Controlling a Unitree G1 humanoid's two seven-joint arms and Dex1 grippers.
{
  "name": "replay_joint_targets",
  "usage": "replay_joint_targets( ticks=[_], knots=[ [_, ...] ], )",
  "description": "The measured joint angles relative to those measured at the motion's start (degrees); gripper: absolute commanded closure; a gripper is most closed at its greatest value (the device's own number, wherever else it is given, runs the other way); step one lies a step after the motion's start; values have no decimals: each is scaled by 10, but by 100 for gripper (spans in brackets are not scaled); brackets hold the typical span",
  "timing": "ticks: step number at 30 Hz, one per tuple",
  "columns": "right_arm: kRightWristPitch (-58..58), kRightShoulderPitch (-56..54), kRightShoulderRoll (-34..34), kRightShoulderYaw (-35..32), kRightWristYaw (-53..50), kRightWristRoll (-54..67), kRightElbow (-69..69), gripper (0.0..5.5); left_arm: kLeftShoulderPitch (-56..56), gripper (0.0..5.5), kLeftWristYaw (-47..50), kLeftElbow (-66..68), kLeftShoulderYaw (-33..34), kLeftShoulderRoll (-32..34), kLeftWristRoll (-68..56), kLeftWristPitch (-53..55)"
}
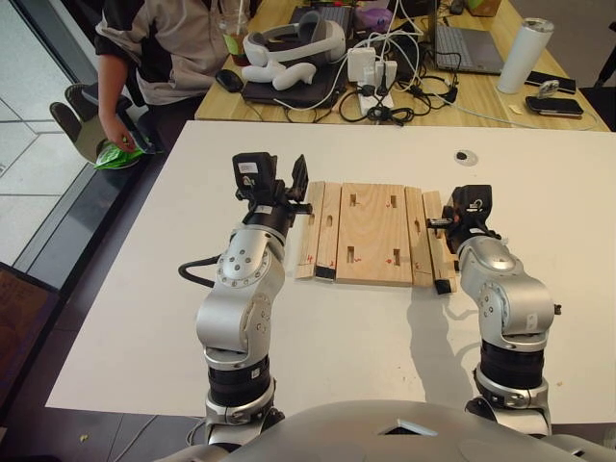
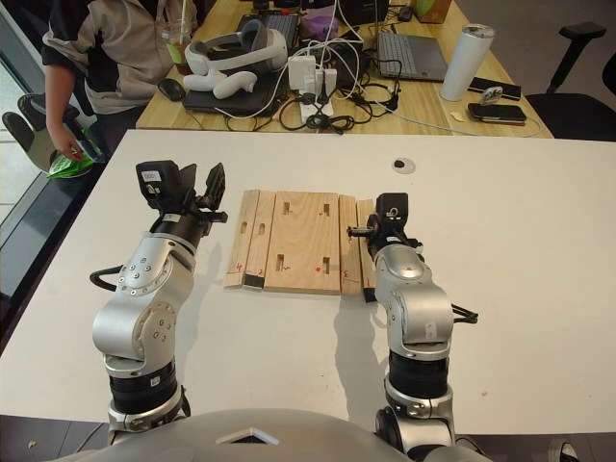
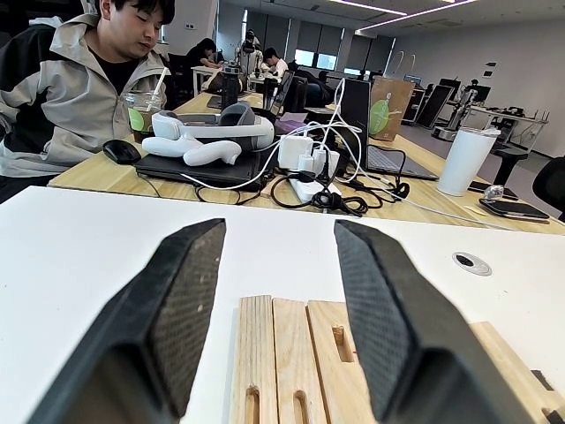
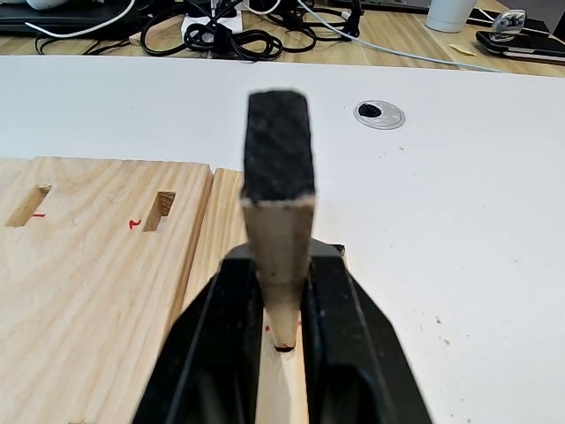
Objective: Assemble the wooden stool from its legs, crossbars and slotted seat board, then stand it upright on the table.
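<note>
Four rectangular slots are cut through the wide, pale wooden seat board (image 1: 371, 231), which lies flat on the white table (image 1: 144, 289). Small red marks sit beside the slots. Two narrow slotted wooden strips (image 1: 318, 231) lie against the side of the board nearer the left arm. One of them has a black end toward the robot. More narrow wooden strips (image 1: 419, 241) lie against the opposite side.

The left gripper (image 3: 281, 234) has its two black ribbed fingers (image 3: 177, 318) spread wide and grips nothing. The first pair of strips lies just ahead of and below it, with the seat board beyond them toward the right arm. The left arm is bent at the elbow with the forearm stretched forward, so the gripper hangs over the table at that edge of the row.

The right gripper (image 4: 281, 291) pinches a pale wooden strip with a black end (image 4: 278, 221). The strip sticks out past the fingertips, black end farthest from the gripper. It is lifted off the table. The seat board lies just beside this gripper, toward the left arm. The right forearm also points forward, at the other edge of the row.
</note>
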Motion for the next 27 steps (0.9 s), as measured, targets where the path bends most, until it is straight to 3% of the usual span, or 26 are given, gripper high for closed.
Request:
replay_joint_targets(
  ticks=[14,27],
  knots=[
    [-8,-5,5,-5,-2,-7,0,510,0,323,0,2,-3,1,0,-12],
    [-45,-5,-12,9,-3,-35,8,317,0,323,3,2,-4,1,5,-14]
  ],
)
